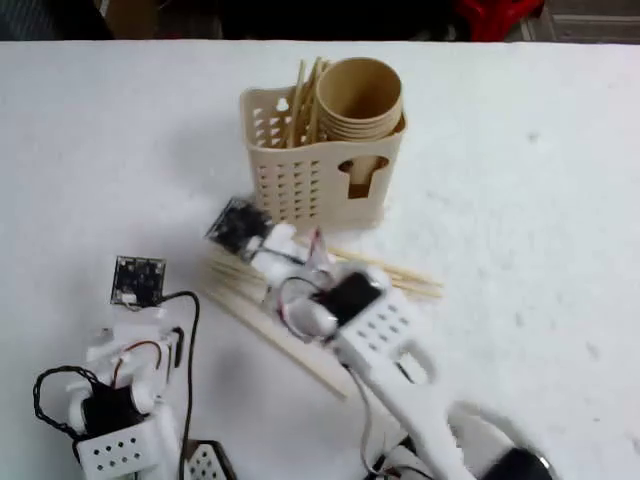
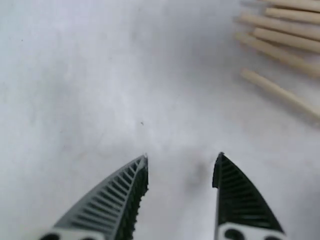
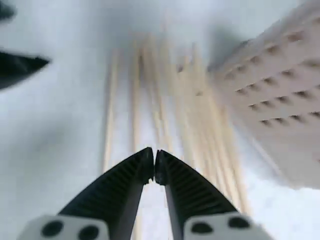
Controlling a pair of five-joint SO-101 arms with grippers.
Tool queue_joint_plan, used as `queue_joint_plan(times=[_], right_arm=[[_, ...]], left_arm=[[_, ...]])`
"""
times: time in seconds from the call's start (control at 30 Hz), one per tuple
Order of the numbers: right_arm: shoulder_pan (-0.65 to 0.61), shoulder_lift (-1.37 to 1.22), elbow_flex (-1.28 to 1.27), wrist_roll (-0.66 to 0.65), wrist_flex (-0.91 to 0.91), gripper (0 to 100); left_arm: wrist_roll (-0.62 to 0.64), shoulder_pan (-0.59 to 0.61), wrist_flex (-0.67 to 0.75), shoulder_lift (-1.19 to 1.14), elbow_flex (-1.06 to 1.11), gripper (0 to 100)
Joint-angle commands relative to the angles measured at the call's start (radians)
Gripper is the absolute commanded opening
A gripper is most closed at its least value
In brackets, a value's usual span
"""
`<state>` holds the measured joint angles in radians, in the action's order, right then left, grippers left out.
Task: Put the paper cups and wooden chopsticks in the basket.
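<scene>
A cream slotted basket (image 1: 300,180) stands at the table's middle back, with a stack of paper cups (image 1: 360,95) and a few wooden chopsticks (image 1: 305,95) upright inside it. More chopsticks (image 1: 400,275) lie loose on the table in front of the basket, partly hidden under my right arm (image 1: 350,310). In the right wrist view my right gripper (image 3: 154,162) is shut, tips together just above the spread chopsticks (image 3: 200,130), beside the basket wall (image 3: 280,100). My left gripper (image 2: 182,157) hangs open over bare table, apart from several chopstick ends (image 2: 280,50).
The white table (image 1: 540,200) has free room to the right and the far left of the basket. My left arm's wrist (image 1: 120,420) and its black cable (image 1: 190,340) sit at the front left. A dark finger tip (image 3: 20,67) shows beyond the chopsticks.
</scene>
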<state>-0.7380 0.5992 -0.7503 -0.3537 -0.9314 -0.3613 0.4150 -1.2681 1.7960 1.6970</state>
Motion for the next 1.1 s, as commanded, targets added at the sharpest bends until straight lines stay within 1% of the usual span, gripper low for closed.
queue_joint_plan(times=[0.0, 0.1, 0.23, 0.33, 0.4, 0.5, 0.57, 0.63, 0.67, 0.73, 0.87, 0.97, 1.03, 1.07], right_arm=[[0.042, 0.193, 0.018, 0.031, 0.005, 1.7], [0.059, 0.272, 0.086, 0.029, 0.059, 1.7], [0.113, 0.246, 0.281, 0.029, 0.096, 1.7], [0.153, 0.171, 0.425, 0.031, 0.127, 1.7], [0.170, 0.101, 0.503, 0.031, 0.182, 1.7], [0.166, -0.018, 0.606, 0.031, 0.274, 1.7], [0.163, -0.088, 0.661, 0.031, 0.283, 1.7], [0.163, -0.130, 0.674, 0.021, 0.219, 1.7], [0.163, -0.131, 0.671, 0.021, 0.148, 1.7], [0.162, -0.131, 0.672, 0.002, -0.059, 1.7], [0.096, -0.148, 0.651, -0.178, -0.401, 1.8], [0.008, -0.170, 0.565, -0.236, -0.510, 1.8], [-0.044, -0.185, 0.491, -0.233, -0.501, 1.8], [-0.061, -0.191, 0.450, -0.233, -0.469, 1.8]], left_arm=[[-0.005, 0.005, -0.002, 0.004, -0.003, 22], [-0.005, 0.005, -0.002, 0.004, -0.003, 22], [-0.005, 0.007, -0.002, 0.004, -0.003, 22], [-0.005, 0.007, -0.002, 0.004, -0.003, 22], [-0.005, 0.007, -0.002, 0.004, -0.003, 22], [-0.005, 0.007, -0.002, 0.004, -0.003, 22], [-0.005, 0.007, -0.002, 0.004, -0.003, 22], [-0.005, 0.007, -0.002, 0.004, -0.003, 22], [-0.005, 0.007, -0.002, 0.004, -0.003, 22], [-0.005, 0.007, -0.002, 0.004, -0.003, 22], [-0.005, 0.007, -0.002, 0.004, -0.003, 22], [-0.005, 0.007, -0.002, 0.004, -0.003, 22], [-0.005, 0.007, -0.002, 0.004, -0.003, 22], [-0.005, 0.007, -0.002, 0.004, -0.003, 22]])
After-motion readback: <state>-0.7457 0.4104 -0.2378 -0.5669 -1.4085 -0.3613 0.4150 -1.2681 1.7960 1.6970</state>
